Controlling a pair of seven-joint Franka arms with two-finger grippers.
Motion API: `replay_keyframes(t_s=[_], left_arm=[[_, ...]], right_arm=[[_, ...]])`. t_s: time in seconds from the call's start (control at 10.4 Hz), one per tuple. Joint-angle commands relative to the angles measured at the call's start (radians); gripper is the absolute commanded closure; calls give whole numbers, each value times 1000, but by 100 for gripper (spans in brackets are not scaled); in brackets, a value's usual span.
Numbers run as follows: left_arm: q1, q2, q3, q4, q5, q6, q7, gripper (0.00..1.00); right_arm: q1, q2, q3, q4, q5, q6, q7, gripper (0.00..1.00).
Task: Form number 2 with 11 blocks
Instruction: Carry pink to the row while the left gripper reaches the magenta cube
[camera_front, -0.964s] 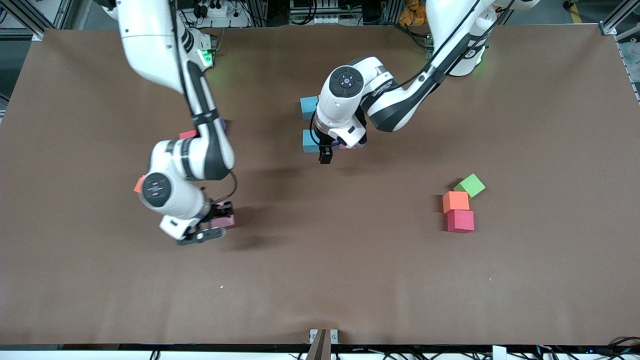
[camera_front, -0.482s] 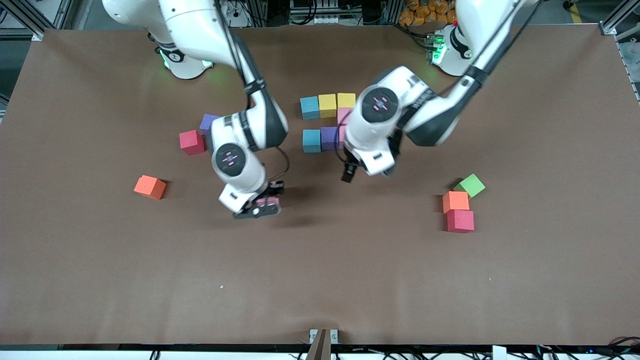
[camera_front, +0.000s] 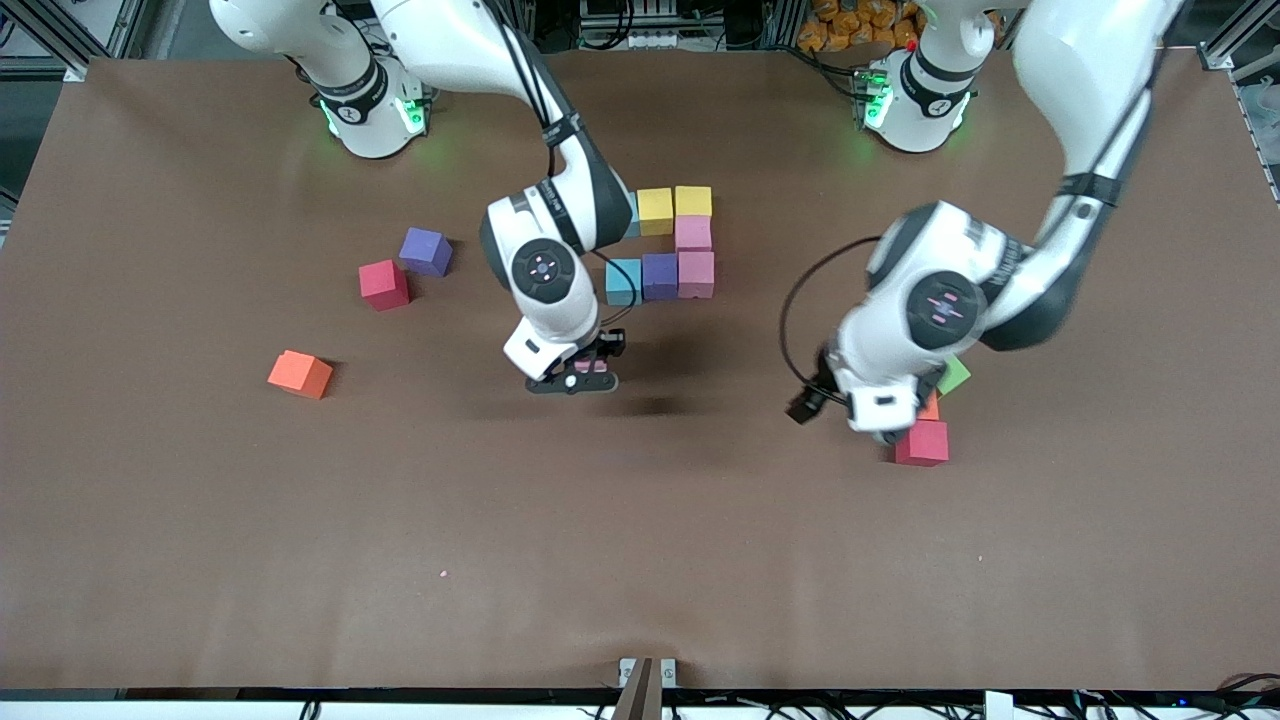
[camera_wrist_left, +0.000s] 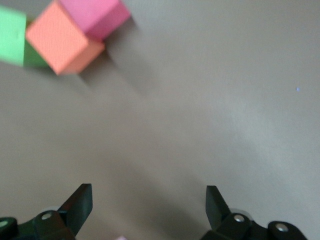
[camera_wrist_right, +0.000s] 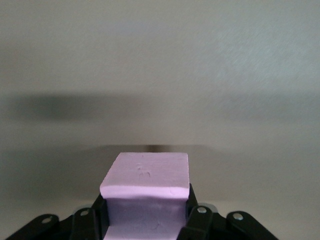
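Note:
My right gripper (camera_front: 585, 375) is shut on a pale pink block (camera_wrist_right: 145, 185) and hangs over bare table just beside the partly built number 2. That figure is a group of several blocks: two yellow (camera_front: 655, 210), two pink (camera_front: 696, 274), one purple (camera_front: 659, 276) and a light blue one (camera_front: 623, 281); my right arm hides another light blue one almost wholly. My left gripper (camera_wrist_left: 149, 192) is open with nothing in it, over the table next to an orange block (camera_wrist_left: 62, 42) and a red block (camera_front: 921, 442).
A green cube (camera_front: 953, 376) touches the orange block. Toward the right arm's end lie loose blocks: purple (camera_front: 425, 251), red (camera_front: 384, 284) and orange (camera_front: 299, 374). The brown table (camera_front: 640, 560) is bare nearer the front camera.
My right arm carried the pink block from the right arm's end of the table to beside the figure. My left arm swung away from the figure to over the orange, red and green cubes.

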Motion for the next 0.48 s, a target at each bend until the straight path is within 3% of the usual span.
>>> replay_keyframes(t_s=[0.0,0.39], left_arm=[[-2,48,67,42,22,-24,288,0],[-8,141,170,125,32,-24,655,0]], right_arm=[[39,-7,3,-4,35,3,73,41],[73,2,20,-11,53,4,140,41]])
